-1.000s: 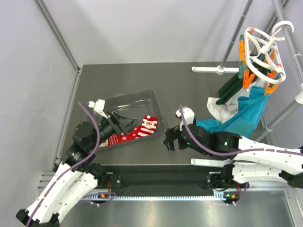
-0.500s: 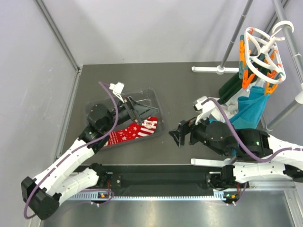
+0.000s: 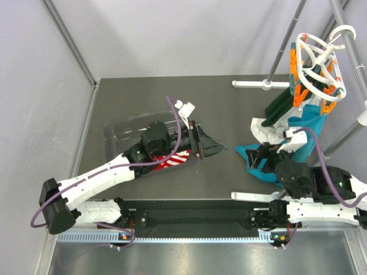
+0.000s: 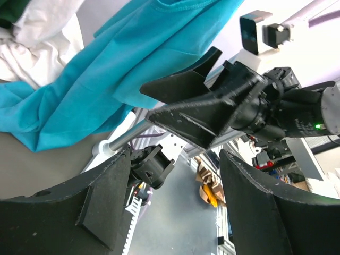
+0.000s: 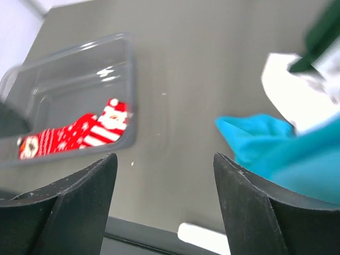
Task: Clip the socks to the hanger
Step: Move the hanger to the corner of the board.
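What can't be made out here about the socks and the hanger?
1. Top view: the left arm covers most of the small red Christmas socks in the clear plastic bin; only a striped sliver shows.
2. Right wrist view: those socks are blurred; where one ends and the other begins is unclear.
3. Top view: on the white round clip hanger, the orange pegs are too small to tell which hold the teal cloth.

This is a robotics lab test cell. A dark grey surface (image 3: 229, 109) is boxed in by plain white panels (image 3: 172, 34) on metal framing (image 3: 67, 40). A left arm (image 3: 103, 173) and a right arm (image 3: 327, 212), white and black, are bolted to a rail (image 3: 195, 218) at its near edge, with purple cables (image 3: 174, 109) trailing from them.
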